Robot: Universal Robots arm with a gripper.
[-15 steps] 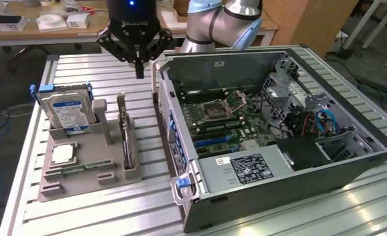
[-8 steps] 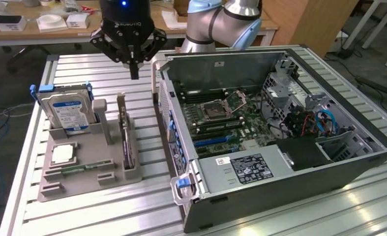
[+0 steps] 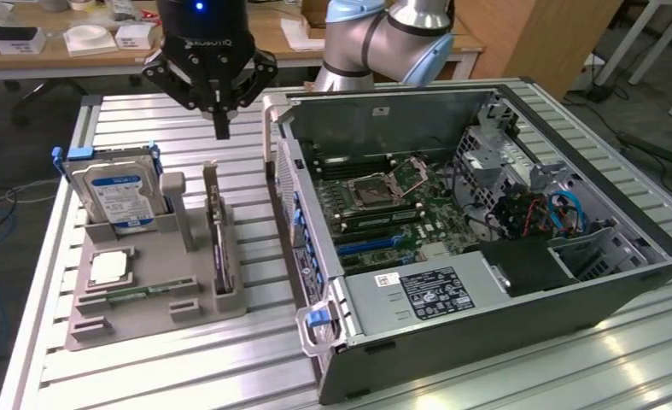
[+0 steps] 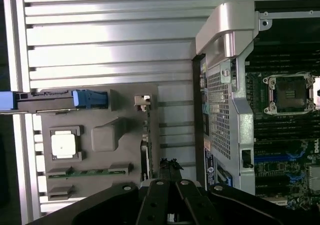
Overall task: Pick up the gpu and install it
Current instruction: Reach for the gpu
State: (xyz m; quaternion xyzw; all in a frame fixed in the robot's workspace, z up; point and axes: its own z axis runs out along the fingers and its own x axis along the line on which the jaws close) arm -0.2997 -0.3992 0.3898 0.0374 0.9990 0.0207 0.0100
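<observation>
The gpu [image 3: 219, 248] is a thin dark card standing on edge in a slot at the side of the grey holder [image 3: 142, 318] nearest the computer. My gripper [image 3: 222, 126] hangs above the table behind the holder's far end, shut, with nothing between its fingers. From the wrist, the gpu [image 4: 145, 142] is a narrow dark strip with a metal bracket at one end, and my gripper [image 4: 169, 171] is just beside it, over the bare gap between holder and case. The open computer case [image 3: 609, 299] lies on its side with the motherboard [image 3: 393, 205] exposed.
The holder also carries a silver hard drive [image 3: 119, 196] with a blue-white label, a square processor [image 3: 108, 267] and a green memory stick [image 3: 142, 293]. The case's raised metal edge [image 3: 284, 171] runs close alongside the gpu. A cluttered desk [image 3: 85, 38] stands behind the slatted table [image 3: 142, 120].
</observation>
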